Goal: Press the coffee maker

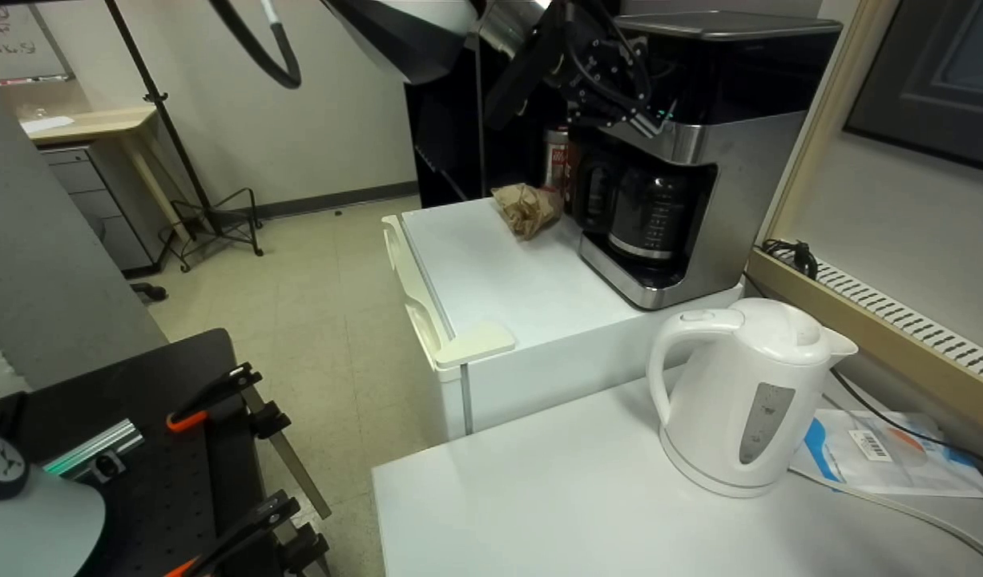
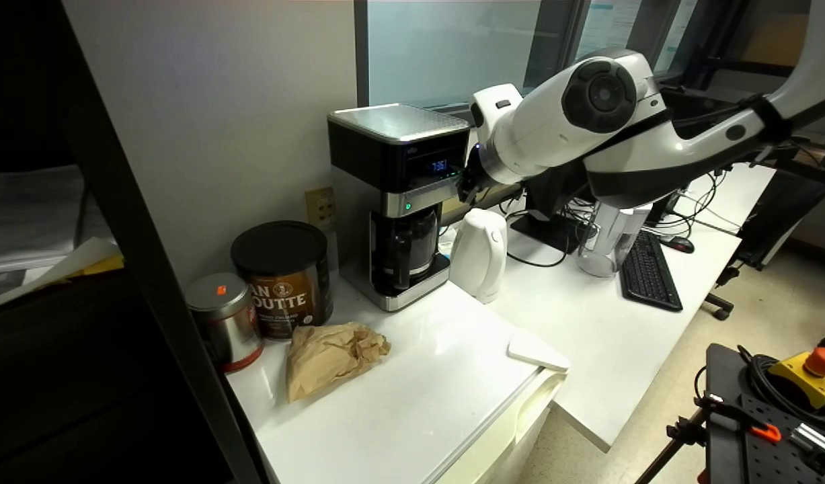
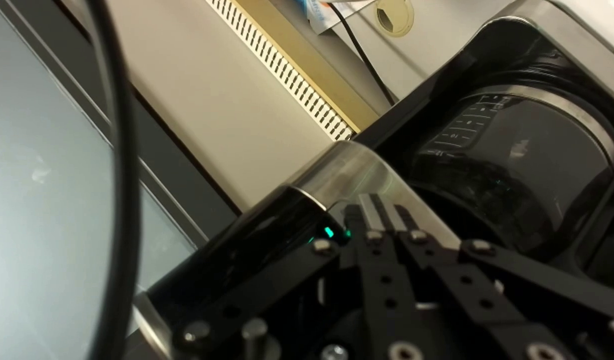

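The coffee maker [image 1: 767, 184] is boxy and black with a silver band and side. It stands upright on a white surface beside the wall and also shows in an exterior view [image 2: 358, 154] with a lit blue display and a green light. Its dark glass carafe [image 1: 651, 212] sits inside. My gripper [image 1: 648, 123] is shut and empty, its fingertips at the front of the silver band. In the wrist view the fingertips [image 3: 382, 212] lie over the silver band [image 3: 347, 170], beside small green lights on the black panel. I cannot tell whether they touch it.
A white kettle [image 1: 747, 401] stands beside the coffee maker on the adjoining white table [image 1: 523, 497]. A crumpled brown paper bag [image 2: 335, 356], a brown coffee tin [image 2: 284, 289] and a metal can [image 2: 227, 323] are on its other side. A wall ledge [image 1: 900, 320] runs behind.
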